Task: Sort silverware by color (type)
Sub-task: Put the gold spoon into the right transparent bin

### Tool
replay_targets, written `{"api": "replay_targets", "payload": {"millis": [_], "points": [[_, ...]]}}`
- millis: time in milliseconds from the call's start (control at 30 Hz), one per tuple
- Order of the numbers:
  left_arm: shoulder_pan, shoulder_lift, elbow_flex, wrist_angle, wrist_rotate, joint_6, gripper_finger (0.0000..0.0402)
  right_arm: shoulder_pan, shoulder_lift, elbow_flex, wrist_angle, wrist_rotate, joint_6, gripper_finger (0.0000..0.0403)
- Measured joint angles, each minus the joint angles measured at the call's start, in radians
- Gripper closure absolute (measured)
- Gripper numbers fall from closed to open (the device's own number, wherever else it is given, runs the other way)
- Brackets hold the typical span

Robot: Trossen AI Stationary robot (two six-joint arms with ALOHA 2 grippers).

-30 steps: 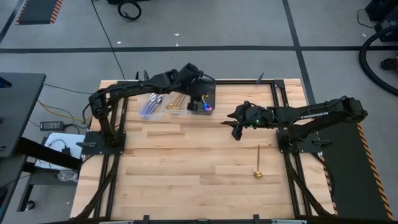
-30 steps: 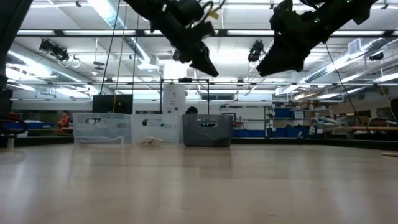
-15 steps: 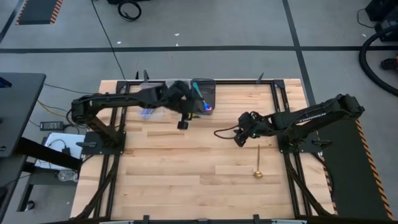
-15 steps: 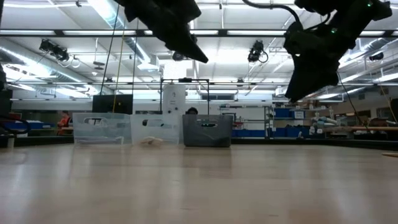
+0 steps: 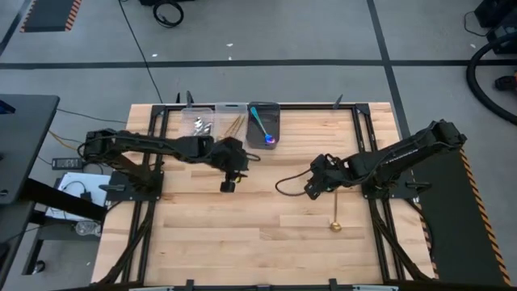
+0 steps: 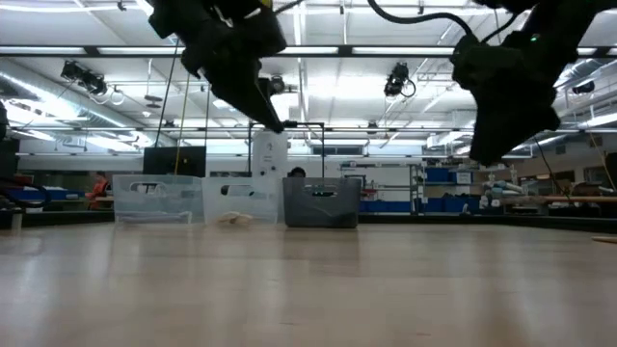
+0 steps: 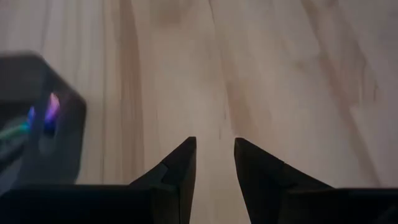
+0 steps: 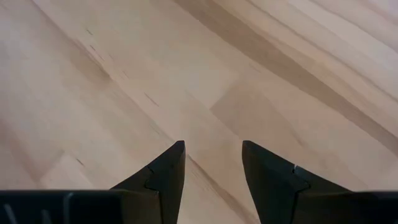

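One all-gold spoon [image 5: 334, 212] lies flat on the table's right half, bowl toward the near edge. At the far edge stand three bins. A clear one [image 5: 200, 124] holds silver spoons and a clear one [image 5: 233, 124] holds gold spoons. A dark bin [image 5: 264, 125] holds an iridescent spoon with a teal handle [image 7: 50, 109]. My left gripper [image 5: 226, 187] hangs open over bare wood, nearer than the bins. My right gripper [image 5: 309, 192] is open above the table, just left of the gold spoon's handle. Its wrist view [image 8: 212, 149] shows only wood.
Black frame rails [image 5: 355, 133] run along the table's edges and both arm bases stand at its sides. Bare wood [image 5: 258, 234] spreads across the middle and near part of the table. Beyond the far edge, the low view shows a workshop room.
My left gripper has drawn back from above the dark bin toward the near edge and a little leftward, sinking lower. My right gripper has moved toward the near edge and downward, closer to the gold spoon. The spoons have stayed where they were.
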Motion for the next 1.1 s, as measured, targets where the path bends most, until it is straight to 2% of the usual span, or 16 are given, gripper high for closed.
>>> {"api": "replay_targets", "payload": {"millis": [200, 433, 767, 1100], "points": [[-0.06, -0.119, -0.128, 0.081, -0.042, -0.071, 0.0285, 0.044, 0.113, 0.106, -0.188, 0.003, 0.142, 0.0234], [-0.116, -0.229, -0.246, 0.148, -0.071, -0.127, 0.0285, 0.065, 0.276, 0.201, -0.351, -0.106, 0.27, 0.0234], [-0.197, -0.355, -0.373, 0.153, -0.132, -0.189, 0.0285, 0.187, 0.351, 0.223, -0.325, -0.271, 0.429, 0.0234], [-0.283, -0.492, -0.453, 0.146, -0.196, -0.288, 0.0285, 0.345, 0.386, 0.219, -0.328, -0.356, 0.776, 0.0234]]}}
